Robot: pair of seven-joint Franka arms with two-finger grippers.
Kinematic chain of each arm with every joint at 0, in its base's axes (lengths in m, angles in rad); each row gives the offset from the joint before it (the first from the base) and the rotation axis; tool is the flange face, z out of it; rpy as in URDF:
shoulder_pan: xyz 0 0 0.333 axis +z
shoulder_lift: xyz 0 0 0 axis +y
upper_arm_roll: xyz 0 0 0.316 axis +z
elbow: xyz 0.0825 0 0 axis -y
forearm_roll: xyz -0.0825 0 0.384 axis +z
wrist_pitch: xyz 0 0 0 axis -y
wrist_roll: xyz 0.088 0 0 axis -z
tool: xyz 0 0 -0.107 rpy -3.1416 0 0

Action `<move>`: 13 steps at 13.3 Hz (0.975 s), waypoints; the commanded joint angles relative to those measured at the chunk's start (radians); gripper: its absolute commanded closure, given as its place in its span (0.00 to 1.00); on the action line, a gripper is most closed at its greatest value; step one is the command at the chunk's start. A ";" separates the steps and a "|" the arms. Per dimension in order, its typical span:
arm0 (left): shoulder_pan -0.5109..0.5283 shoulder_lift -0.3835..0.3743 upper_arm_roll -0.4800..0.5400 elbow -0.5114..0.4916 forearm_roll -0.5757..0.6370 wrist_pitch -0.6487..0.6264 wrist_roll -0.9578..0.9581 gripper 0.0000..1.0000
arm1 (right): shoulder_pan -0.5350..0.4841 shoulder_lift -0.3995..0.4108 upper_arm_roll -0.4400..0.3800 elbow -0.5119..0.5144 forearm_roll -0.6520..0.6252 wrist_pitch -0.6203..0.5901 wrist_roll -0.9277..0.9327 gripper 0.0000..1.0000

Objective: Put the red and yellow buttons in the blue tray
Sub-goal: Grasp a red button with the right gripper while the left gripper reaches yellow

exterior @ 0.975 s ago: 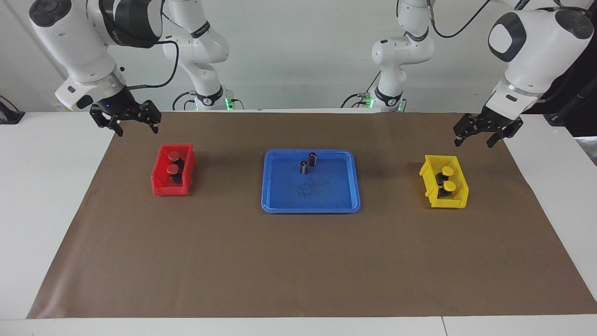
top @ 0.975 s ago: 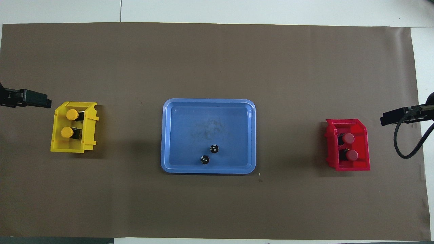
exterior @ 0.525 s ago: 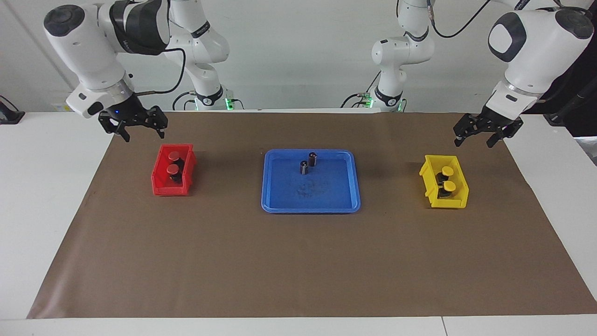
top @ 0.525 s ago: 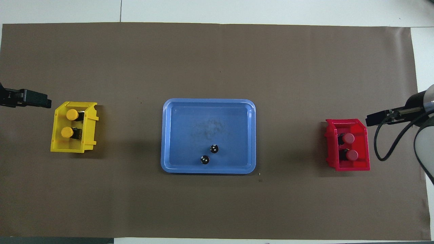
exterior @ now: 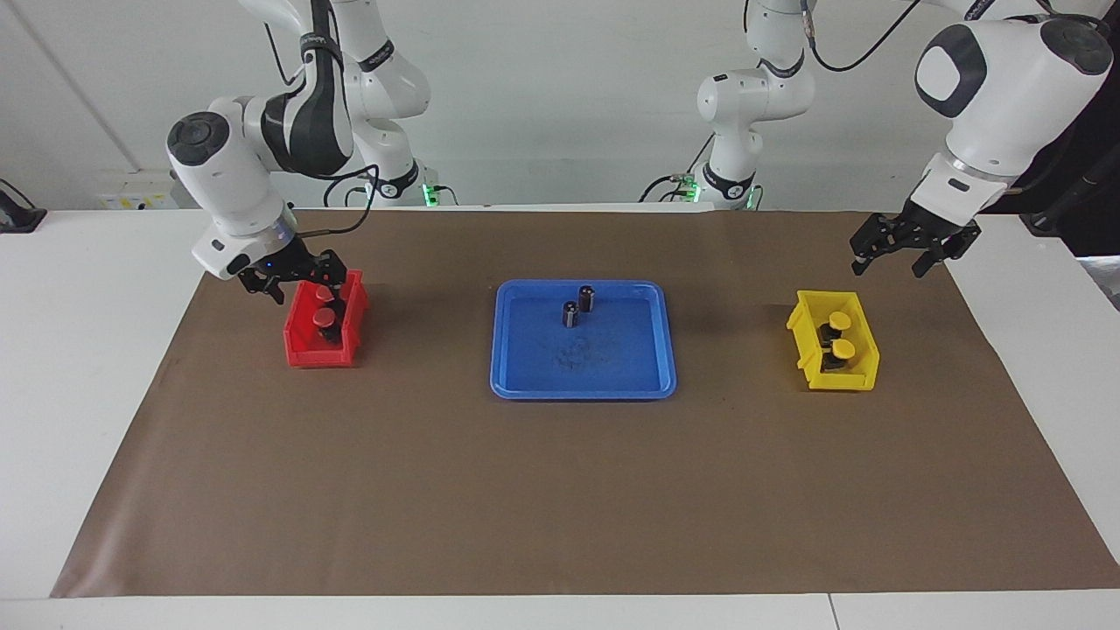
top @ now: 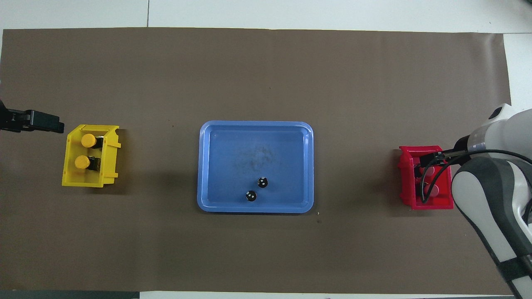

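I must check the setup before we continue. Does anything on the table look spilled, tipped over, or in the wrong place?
Nothing looks spilled or broken. One oddity: the blue tray holds no buttons yet, only two dark capless cylinders, standing upright. The red buttons sit in the red bin, the yellow buttons in the yellow bin.

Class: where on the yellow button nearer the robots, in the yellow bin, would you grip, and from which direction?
Probably from above: the yellow button sits in the yellow bin, whose walls block sideways approach. It seems to stand upright, cap up, black base low, so pinch across the round cap's rim.
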 commanded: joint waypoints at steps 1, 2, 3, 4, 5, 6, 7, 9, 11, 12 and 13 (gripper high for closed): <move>0.004 -0.033 0.004 -0.092 -0.006 0.066 0.007 0.00 | -0.011 -0.002 0.002 -0.060 0.008 0.073 0.009 0.29; 0.004 -0.036 0.004 -0.130 -0.004 0.103 0.007 0.00 | -0.013 0.006 0.002 -0.061 0.008 0.083 0.009 0.33; 0.004 -0.036 0.004 -0.162 -0.004 0.138 0.007 0.00 | -0.017 0.017 0.002 -0.063 0.008 0.089 0.010 0.33; 0.004 -0.032 0.004 -0.193 -0.004 0.175 0.009 0.00 | -0.017 0.029 0.002 -0.061 0.008 0.095 0.012 0.33; 0.004 -0.027 0.004 -0.219 -0.004 0.209 0.010 0.01 | -0.022 0.040 0.001 -0.063 0.008 0.116 0.007 0.33; 0.009 -0.020 0.004 -0.250 -0.002 0.247 0.024 0.03 | -0.033 0.044 0.002 -0.064 0.008 0.127 0.006 0.34; 0.021 -0.003 0.004 -0.262 0.008 0.278 0.044 0.04 | -0.031 0.045 0.002 -0.069 0.008 0.133 0.009 0.36; 0.024 0.045 0.004 -0.261 0.053 0.332 0.049 0.09 | -0.033 0.057 0.002 -0.075 0.008 0.155 0.010 0.38; 0.026 0.092 0.004 -0.261 0.053 0.405 0.043 0.17 | -0.030 0.057 0.002 -0.080 0.008 0.162 0.012 0.39; 0.026 0.111 0.004 -0.262 0.053 0.430 0.038 0.24 | -0.025 0.055 0.002 -0.093 0.008 0.176 0.012 0.40; 0.027 0.120 0.004 -0.265 0.053 0.451 0.037 0.29 | -0.024 0.049 0.002 -0.109 0.008 0.187 0.012 0.41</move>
